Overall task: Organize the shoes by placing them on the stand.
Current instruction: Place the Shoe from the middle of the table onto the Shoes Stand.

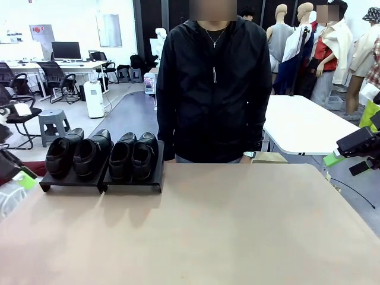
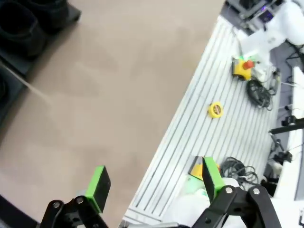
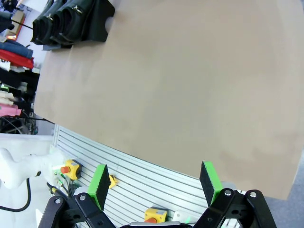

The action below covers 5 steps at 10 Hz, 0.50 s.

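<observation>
Four shoes (image 1: 101, 155) stood in a row on the stand (image 1: 101, 183), toes away from the robot, two on each platform; the stand sat at the tabletop's (image 1: 208, 231) far left corner, just left of the person (image 1: 214, 83). Both end effectors were spread wide and held nothing: the left end effector (image 2: 154, 183) hovered over the tabletop's near edge, robot-side of the stand, the right end effector (image 3: 154, 183) likewise, well apart from the stand. The placing looked finished, so the sound step was probably to keep both arms clear. Everything right of the stand lay bare, leaving ample room; the stand's left platform sat close to the tabletop's left edge.
</observation>
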Available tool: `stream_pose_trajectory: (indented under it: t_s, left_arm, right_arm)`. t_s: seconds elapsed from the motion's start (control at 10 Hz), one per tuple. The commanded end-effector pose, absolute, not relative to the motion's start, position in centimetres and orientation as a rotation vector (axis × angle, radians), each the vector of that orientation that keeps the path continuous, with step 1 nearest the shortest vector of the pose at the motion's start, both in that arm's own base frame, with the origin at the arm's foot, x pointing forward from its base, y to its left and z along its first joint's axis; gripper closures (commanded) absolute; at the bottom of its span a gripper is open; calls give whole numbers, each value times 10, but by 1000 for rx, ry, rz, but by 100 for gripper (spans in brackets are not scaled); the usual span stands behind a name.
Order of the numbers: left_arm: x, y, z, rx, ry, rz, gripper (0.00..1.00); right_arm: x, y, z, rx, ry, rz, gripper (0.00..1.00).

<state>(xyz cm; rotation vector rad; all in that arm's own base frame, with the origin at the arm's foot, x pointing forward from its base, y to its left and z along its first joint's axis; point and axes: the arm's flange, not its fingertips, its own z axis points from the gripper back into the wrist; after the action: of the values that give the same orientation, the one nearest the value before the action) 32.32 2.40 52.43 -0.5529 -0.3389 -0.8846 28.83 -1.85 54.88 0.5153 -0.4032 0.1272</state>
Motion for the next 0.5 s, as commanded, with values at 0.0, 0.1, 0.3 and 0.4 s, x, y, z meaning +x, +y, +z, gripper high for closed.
stream_pose_trajectory:
  t_s: [0.0,0.1,0.3,0.4]
  left_arm:
    - [323,14,523,-522,-351,-847,0]
    - [323,14,523,-522,-351,-847,0]
    - [323,14,523,-522,-351,-847,0]
    - [323,14,523,-522,-351,-847,0]
  right_arm:
    - [287,-18,550,509,-396,106,0]
    - [287,-18,550,509,-396,106,0]
    - [287,-18,550,509,-396,106,0]
    - [287,-18,550,509,-396,106,0]
